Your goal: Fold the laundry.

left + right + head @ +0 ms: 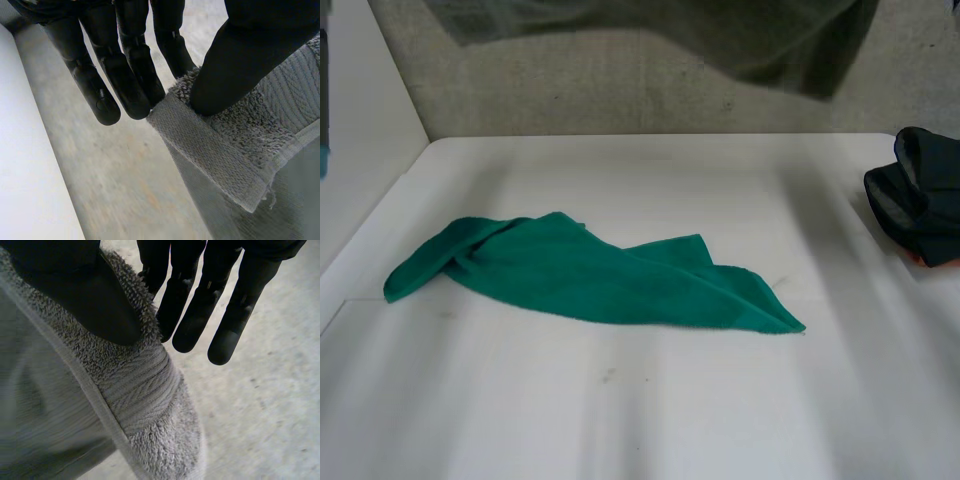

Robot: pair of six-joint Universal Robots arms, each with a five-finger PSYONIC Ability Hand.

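We hold a grey towel up off the table with both hands, and in the head view it hangs as a dark, blurred sheet across the far side, above the floor beyond the table's back edge. In its own wrist view our left hand pinches one hemmed corner of the towel: the thumb presses down on the looped pile while the straight fingers lie on the other side of the cloth, their tips just past its edge. Our right hand grips the towel the same way, its thumb flat on the pile near the woven band and its straight fingers behind the cloth. On the table a green cloth lies rumpled and stretched out sideways near the middle, one end bunched and the other drawn to a point. A dark bundle of fabric sits at the table's right edge, well apart from the green cloth
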